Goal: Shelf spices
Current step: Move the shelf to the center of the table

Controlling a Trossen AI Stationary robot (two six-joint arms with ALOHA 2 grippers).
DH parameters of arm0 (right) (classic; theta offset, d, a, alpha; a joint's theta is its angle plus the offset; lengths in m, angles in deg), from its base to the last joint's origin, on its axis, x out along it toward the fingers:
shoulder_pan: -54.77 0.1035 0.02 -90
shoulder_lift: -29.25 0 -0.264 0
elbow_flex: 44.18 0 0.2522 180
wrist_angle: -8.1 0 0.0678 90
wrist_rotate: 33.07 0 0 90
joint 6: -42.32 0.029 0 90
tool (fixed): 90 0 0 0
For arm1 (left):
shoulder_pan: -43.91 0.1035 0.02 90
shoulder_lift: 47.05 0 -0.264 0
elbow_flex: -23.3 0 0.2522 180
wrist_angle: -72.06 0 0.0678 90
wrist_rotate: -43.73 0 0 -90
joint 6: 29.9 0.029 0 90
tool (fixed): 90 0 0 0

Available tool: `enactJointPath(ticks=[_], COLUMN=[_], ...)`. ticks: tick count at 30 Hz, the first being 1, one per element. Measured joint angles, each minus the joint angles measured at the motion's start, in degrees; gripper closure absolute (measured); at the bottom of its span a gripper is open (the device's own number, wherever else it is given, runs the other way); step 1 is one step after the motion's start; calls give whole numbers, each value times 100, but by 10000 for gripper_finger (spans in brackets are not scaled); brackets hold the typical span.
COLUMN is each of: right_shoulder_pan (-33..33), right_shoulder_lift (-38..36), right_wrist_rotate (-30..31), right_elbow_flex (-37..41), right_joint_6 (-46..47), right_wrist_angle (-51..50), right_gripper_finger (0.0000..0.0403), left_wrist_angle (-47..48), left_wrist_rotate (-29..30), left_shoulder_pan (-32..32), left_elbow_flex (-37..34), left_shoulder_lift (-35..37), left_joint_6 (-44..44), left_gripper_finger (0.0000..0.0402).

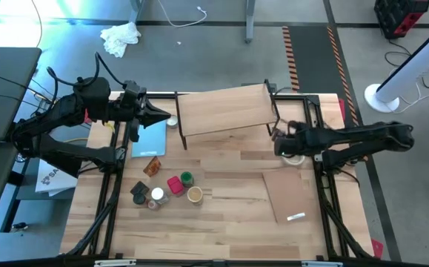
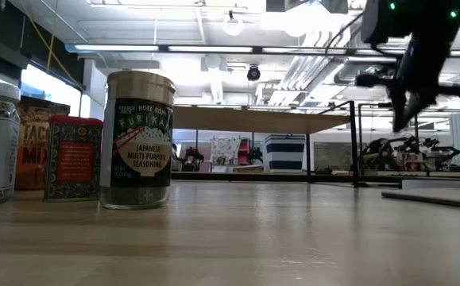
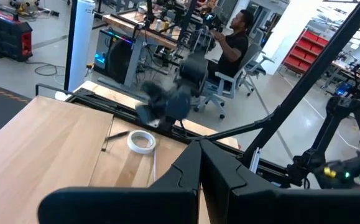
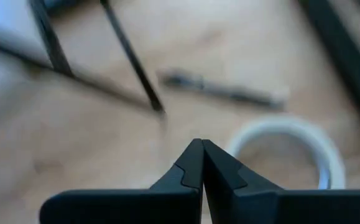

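The spices (image 1: pixel 166 185) stand in a cluster on the table's near left part, with green, red, tan, white and dark tops; in the low view a seasoning jar (image 2: pixel 138 139) and a red tin (image 2: pixel 73 157) stand upright. The shelf (image 1: pixel 225 110), a pale plank on black wire frames, stands on its frames at the far middle. My left gripper (image 1: pixel 171 119) is shut and raised, just off the shelf's left end. My right gripper (image 1: pixel 277 141) is shut, tipped downward, near the shelf's right frame (image 4: pixel 133 62) and over a white tape ring (image 4: pixel 291 149).
A light-blue pad (image 1: pixel 149 139) lies left of the shelf. A thin flat board (image 1: pixel 292 194) lies on the near right part of the table. The tape ring (image 3: pixel 141 142) lies beside the shelf's right end. A person sits at a desk in the room beyond.
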Motion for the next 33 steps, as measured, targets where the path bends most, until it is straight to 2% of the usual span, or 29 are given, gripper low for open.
enactJointPath(ticks=[4,8,10,14,16,21,23,29,33], right_shoulder_pan=[-493,-1291,-1761,-2643,-3046,-3940,-4167,-4257,-4216], right_shoulder_lift=[-153,-158,-160,-147,-138,-123,-60,309,463], right_wrist_rotate=[555,740,596,-275,-660,-1297,-1731,-3009,-3222], right_elbow_flex=[-550,-923,-1026,-1093,-1093,-1093,-1093,-1093,-1093], right_joint_6=[-339,-1479,-2311,-4048,-4514,-5058,-5176,-5464,-5464], right_wrist_angle=[-750,-498,38,1351,1682,1649,1798,2755,2889], right_gripper_finger=[403,403,403,403,403,403,403,403,403], left_wrist_angle=[-2,4,161,677,907,1309,1318,1307,1297], left_wrist_rotate=[0,154,724,2335,2997,4278,4103,2135,964], left_shoulder_pan=[0,0,0,6,4,269,639,1988,2855], left_elbow_flex=[0,0,0,0,0,0,0,0,0], left_shoulder_lift=[2,2,2,0,2,-59,-156,-943,-1774], left_joint_6=[-1,207,392,574,618,1070,1018,952,887], left_gripper_finger=[401,402,401,401,401,401,401,401,401])
